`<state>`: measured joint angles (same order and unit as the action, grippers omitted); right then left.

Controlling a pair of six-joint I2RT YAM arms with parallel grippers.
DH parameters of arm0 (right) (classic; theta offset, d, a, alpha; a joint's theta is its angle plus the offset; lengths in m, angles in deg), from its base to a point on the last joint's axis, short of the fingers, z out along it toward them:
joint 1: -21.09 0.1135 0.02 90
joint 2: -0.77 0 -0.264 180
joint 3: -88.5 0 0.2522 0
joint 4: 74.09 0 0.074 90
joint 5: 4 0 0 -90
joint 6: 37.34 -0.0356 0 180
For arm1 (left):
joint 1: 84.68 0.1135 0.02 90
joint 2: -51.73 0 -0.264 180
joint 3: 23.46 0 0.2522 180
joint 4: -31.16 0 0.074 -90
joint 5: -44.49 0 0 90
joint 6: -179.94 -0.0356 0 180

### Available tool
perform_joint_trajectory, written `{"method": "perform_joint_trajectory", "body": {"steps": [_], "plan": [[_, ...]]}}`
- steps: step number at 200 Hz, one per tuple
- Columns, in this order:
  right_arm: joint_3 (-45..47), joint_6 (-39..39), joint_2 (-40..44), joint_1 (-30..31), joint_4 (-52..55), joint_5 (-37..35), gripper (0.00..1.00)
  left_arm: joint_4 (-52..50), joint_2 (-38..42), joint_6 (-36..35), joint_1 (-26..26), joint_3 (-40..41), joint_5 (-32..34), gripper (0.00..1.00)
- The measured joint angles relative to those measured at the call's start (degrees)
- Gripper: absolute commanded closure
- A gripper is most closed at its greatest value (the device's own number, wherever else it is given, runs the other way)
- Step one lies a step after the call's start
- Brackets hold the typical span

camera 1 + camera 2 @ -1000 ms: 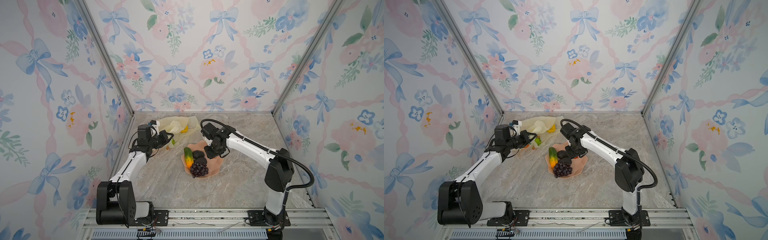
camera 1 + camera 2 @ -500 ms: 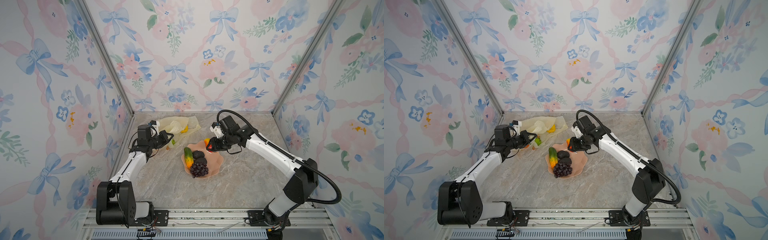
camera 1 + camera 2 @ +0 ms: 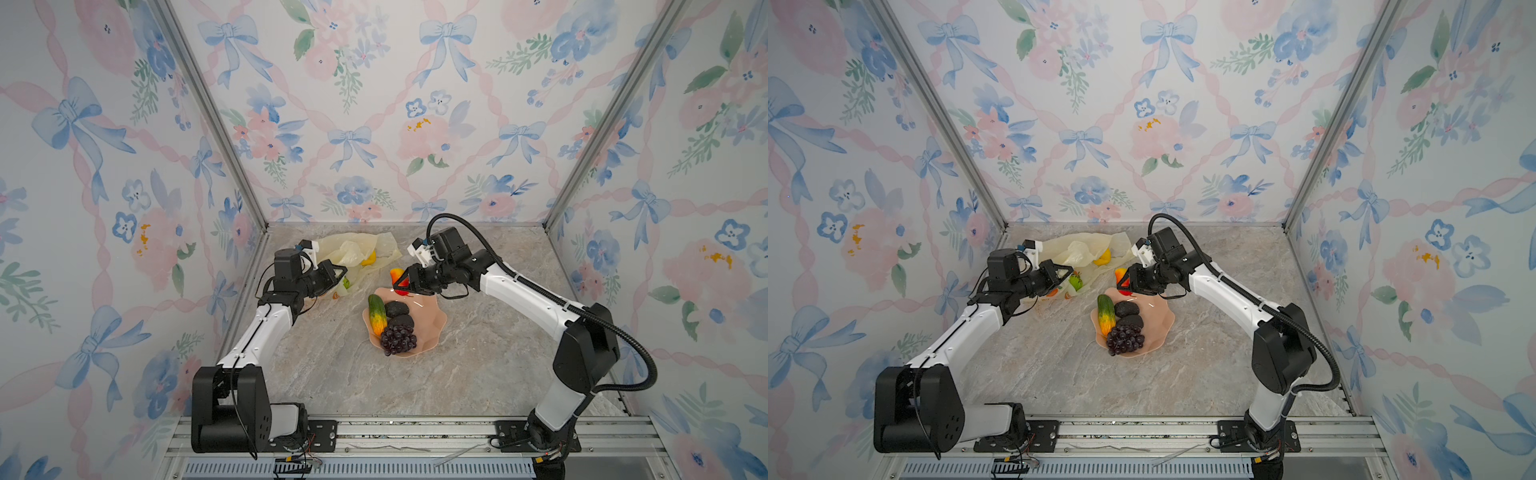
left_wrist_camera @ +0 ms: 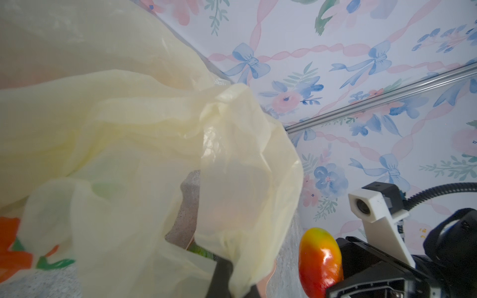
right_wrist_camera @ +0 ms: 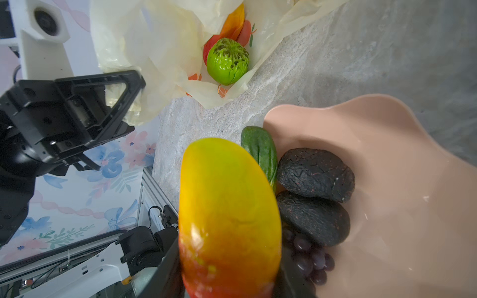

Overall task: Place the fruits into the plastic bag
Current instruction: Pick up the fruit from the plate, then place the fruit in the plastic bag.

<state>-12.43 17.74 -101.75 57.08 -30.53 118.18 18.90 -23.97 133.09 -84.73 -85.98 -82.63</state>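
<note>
Pinching, left: my left fingers (image 3: 341, 273) are clamped tight on the plastic bag (image 3: 353, 249) edge, holding its mouth up off the table (image 3: 332, 374).
Bag: in the back-left corner, close to both walls; the lemon (image 3: 369, 258) sits deeper in, and the bumpy green ball (image 3: 345, 284) lies on the plastic at the mouth.
Gap: a bare strip of table runs between the bag's edge and the bowl (image 3: 436, 328).
Right: my right fingers (image 3: 406, 282) grip the mango (image 3: 397, 277) above the bowl's far rim, near the bag.
Bowl: cucumber (image 3: 376, 311), avocados (image 3: 397, 308) and grapes (image 3: 398, 338) lie along its left side.
Change: a second ago my right fingers were down in the bowl; now they are raised and nearer the bag. My left is unmoved.
</note>
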Motion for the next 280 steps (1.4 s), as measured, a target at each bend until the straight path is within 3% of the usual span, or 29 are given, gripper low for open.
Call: {"method": "perform_joint_trajectory", "body": {"steps": [280], "plan": [[-20.0, -3.3, -20.2, 1.0, -0.4, 2.2, 0.63, 0.1, 1.7, 0.6, -0.2, -0.7, -1.1, 1.00]]}}
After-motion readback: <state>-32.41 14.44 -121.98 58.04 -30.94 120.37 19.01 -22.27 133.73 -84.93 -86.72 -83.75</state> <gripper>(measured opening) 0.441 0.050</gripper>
